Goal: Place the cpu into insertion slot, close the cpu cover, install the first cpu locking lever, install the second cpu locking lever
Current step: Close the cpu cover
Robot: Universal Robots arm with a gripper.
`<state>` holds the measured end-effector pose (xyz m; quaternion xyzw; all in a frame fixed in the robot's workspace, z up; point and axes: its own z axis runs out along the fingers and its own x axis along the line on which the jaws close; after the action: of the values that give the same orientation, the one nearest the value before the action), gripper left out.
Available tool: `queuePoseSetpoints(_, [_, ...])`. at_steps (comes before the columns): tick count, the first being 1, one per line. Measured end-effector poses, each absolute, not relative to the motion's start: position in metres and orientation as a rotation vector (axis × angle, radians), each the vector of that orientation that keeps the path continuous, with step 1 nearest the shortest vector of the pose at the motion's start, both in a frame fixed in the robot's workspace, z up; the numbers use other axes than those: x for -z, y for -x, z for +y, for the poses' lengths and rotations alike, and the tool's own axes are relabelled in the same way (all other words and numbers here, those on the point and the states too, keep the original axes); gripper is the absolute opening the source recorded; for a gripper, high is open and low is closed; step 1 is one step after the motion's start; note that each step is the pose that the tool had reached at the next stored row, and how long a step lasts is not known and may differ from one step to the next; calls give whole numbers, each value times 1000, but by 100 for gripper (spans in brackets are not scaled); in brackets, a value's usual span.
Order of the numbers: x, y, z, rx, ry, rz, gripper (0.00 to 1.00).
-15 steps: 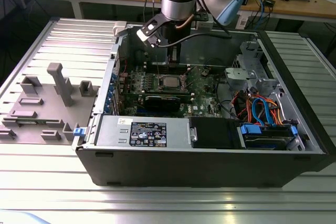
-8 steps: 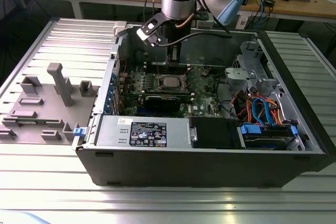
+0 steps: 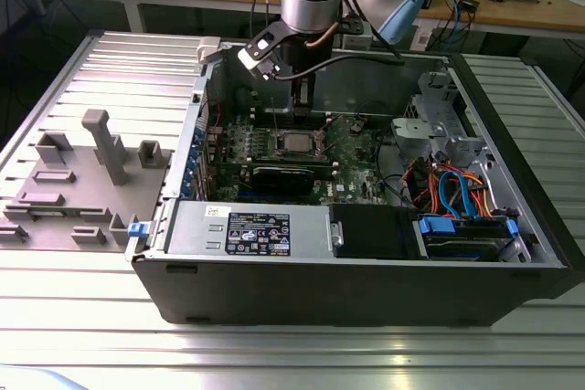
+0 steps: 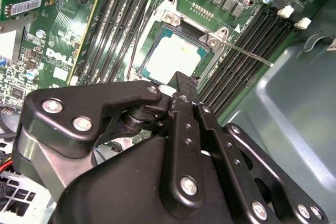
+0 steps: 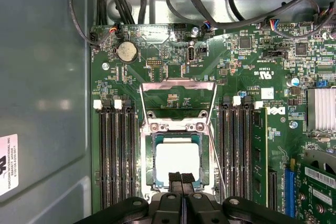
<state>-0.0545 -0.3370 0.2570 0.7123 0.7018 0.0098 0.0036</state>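
Gripper (image 5: 181, 179) pinched shut, nothing held, tips right at edge of cpu (image 5: 177, 160); contact hard to judge. Cpu lies in insertion slot (image 5: 150, 156), centre of exterior view. Cpu cover (image 5: 178, 84) swung open. Risk: tips nudge chip askew, so cover would clamp it crooked.

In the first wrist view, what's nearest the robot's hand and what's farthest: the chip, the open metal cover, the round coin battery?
1. cpu, seated in the insertion slot, right at the hand.
2. cpu cover, swung open beyond the slot.
3. coin battery, well past the cover.
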Motion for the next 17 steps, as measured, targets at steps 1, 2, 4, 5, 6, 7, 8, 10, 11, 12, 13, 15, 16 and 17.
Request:
queuePoseSetpoints(1, [-258, 54, -337, -31, -2233, 2200, 11])
queuePoseSetpoints(2, [-258, 54, -337, -31, -2233, 2200, 11])
queuePoseSetpoints(4, [-258, 54, -337, -32, -2233, 2200, 11])
queuePoseSetpoints(5, [-258, 54, -337, -31, -2233, 2200, 11])
queuePoseSetpoints(6, [-258, 54, -337, -31, -2233, 2200, 11])
queuePoseSetpoints(7, [-258, 54, -337, -31, -2233, 2200, 11])
queuePoseSetpoints(8, [-258, 54, -337, -31, -2233, 2200, 11])
queuePoseSetpoints(10, [-259, 55, -337, -31, -2233, 2200, 11])
queuePoseSetpoints(11, [-259, 55, -337, -31, -2233, 2200, 11])
queuePoseSetpoints(12, [-260, 55, -337, -31, -2233, 2200, 11])
queuePoseSetpoints(13, [-261, 54, -337, -31, -2233, 2200, 11])
queuePoseSetpoints(15, [-262, 54, -337, -31, -2233, 2200, 11])
queuePoseSetpoints(16, [-262, 54, -337, -31, -2233, 2200, 11])
queuePoseSetpoints(17, [-262, 54, -337, -32, -2233, 2200, 11])
